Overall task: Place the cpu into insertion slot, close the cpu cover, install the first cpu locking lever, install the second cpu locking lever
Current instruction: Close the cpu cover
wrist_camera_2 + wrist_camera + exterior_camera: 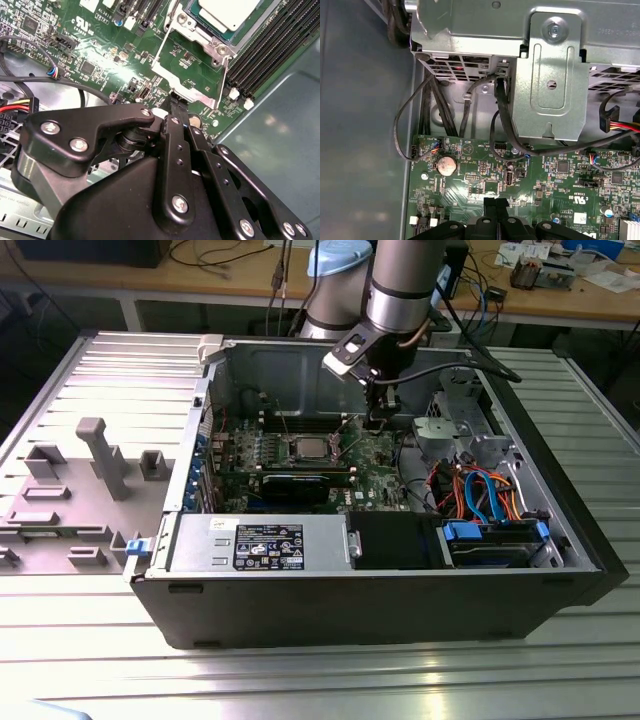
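Cpu [308, 448] is seated in the insertion slot [290, 451], mid-board, silver top up.

Exterior view, near to far:
- Slatted metal desk [300, 680] carries the open computer case [350, 610], which lies on its side.
- Inside the near wall is the power supply [260, 545].
- Next comes the long black graphics card [295, 485], then the slot with the cpu.
- Pincer [381, 423] hangs low over the green board. It is near the slot on the exterior view's right, apart from the cpu.
- Arm [400, 280] rises behind it.

Second wrist view:
- Pincer [178, 97] fingers [172, 130] are pressed together, nothing seen between them.
- The tips sit at the silvery edge below the socket; contact cannot be judged.
- Beyond them, the cpu cover [212, 46] stands open, swung up away from the cpu [227, 12].
- The thin bars by the socket are the sides of the open cover; one locking lever stands up unlatched in the exterior view. Whether the other lever is latched cannot be told.
- Memory slots [270, 50] lie past the socket.

First wrist view:
- Pincer [495, 202] tips are together over the board.
- A coin cell [446, 165] is beyond them, and the metal drive cage [550, 90] is farther still.
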